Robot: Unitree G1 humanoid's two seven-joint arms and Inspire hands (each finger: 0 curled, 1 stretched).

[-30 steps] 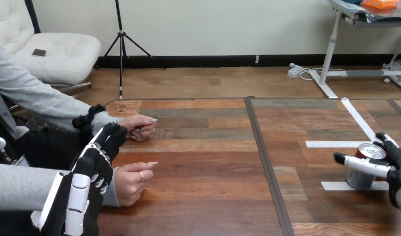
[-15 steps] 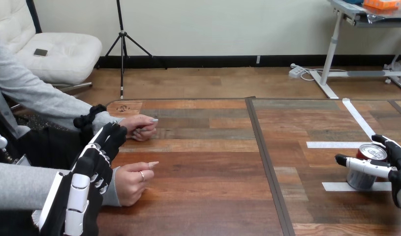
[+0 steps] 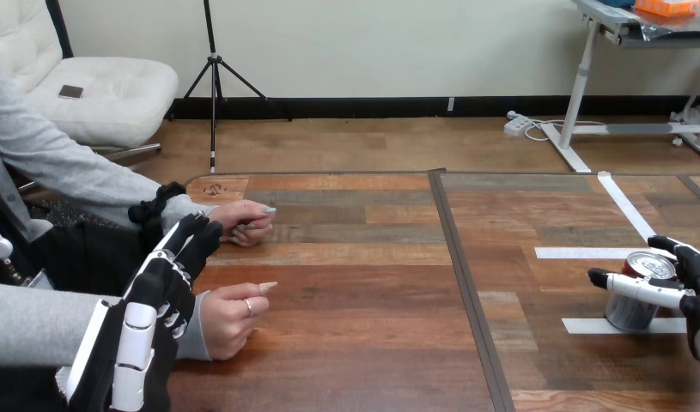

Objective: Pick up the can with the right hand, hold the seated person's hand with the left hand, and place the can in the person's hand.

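A silver can (image 3: pixel 631 305) with a red top stands on the table at the right, between two strips of white tape. My right hand (image 3: pixel 696 287) comes in from the right edge and wraps the can: the thumb lies across its front and the fingers (image 3: pixel 683 252) curl round its far side. At the lower left my left hand (image 3: pixel 160 287) is open, its fingers straight and pointing away from me. It lies over the wrist of the person's near hand (image 3: pixel 230 313), which rests loosely curled on the table. The person's far hand (image 3: pixel 243 219) rests further back.
White tape strips (image 3: pixel 587 252) mark the right half of the wooden table (image 3: pixel 363 283). A dark seam (image 3: pixel 466 283) runs down the table's middle. The person's grey sleeves come in from the left edge.
My right hand's thumb has shifted a few pixels to the right; the can has stayed put. My left hand and the person's hands have stayed put.
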